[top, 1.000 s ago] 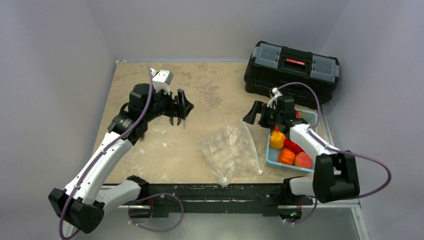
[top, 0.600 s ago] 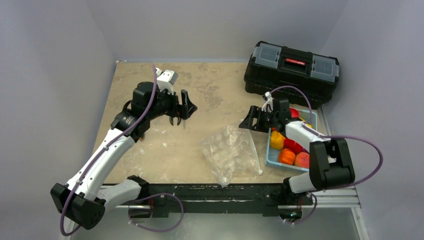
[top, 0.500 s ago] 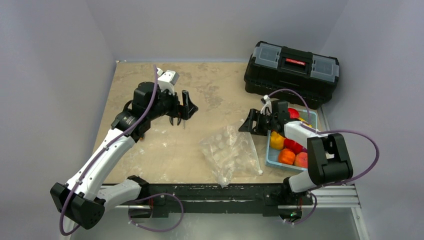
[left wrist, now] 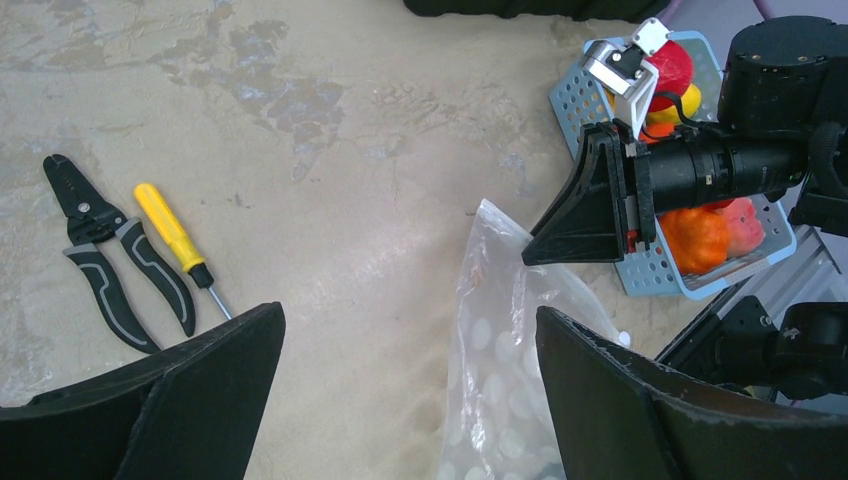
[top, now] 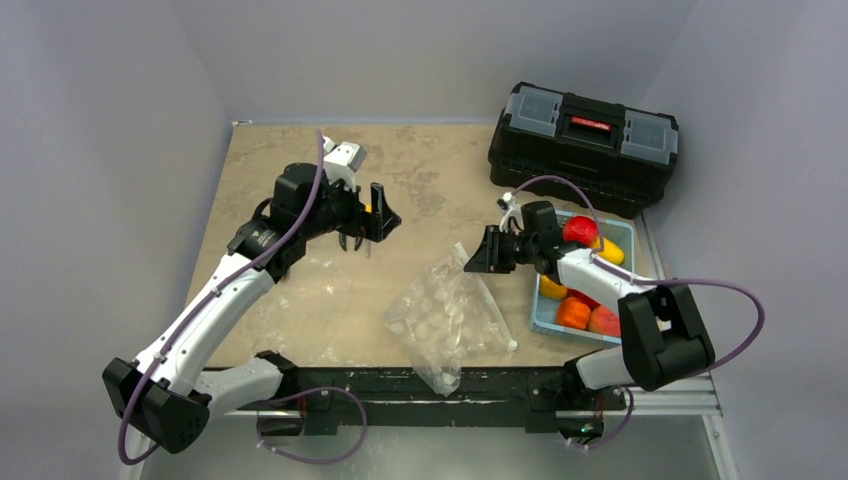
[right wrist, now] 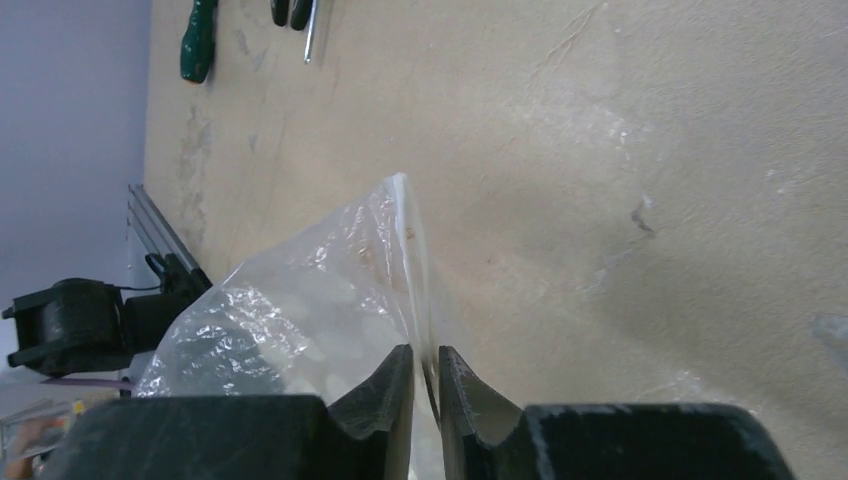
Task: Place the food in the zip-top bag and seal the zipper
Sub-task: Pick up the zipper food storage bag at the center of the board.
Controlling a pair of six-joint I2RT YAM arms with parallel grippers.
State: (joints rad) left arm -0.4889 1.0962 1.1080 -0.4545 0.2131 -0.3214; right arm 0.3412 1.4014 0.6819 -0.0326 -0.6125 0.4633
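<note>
Toward the left of the overhead view, the left gripper [top: 370, 224] hangs above the tabletop with its fingers spread wide and nothing between them. Its wrist view shows black-handled pliers [left wrist: 108, 268] and a yellow-handled screwdriver [left wrist: 173, 232] lying side by side at the left of the frame, well apart from the task's things.

In the lower middle of the overhead view lies the zip-top bag [top: 445, 320], clear, crinkled and mostly flat on the table, with nothing colourful inside it. A pale strip, probably the zipper [right wrist: 415, 240], runs along the edge that slopes down toward the right.

The right gripper [top: 473, 258] has its fingers drawn together on that edge, pinching the plastic between them.

Further right, the food [top: 572, 312] sits in the light-blue tray [left wrist: 652, 278]: glossy red, orange, yellow and peach pieces, none of them in the bag. A black toolbox [top: 585, 135] stands at the upper right.

The task looks barely begun: the mouth needs opening, every piece needs loading, and the sealing is not yet done.
</note>
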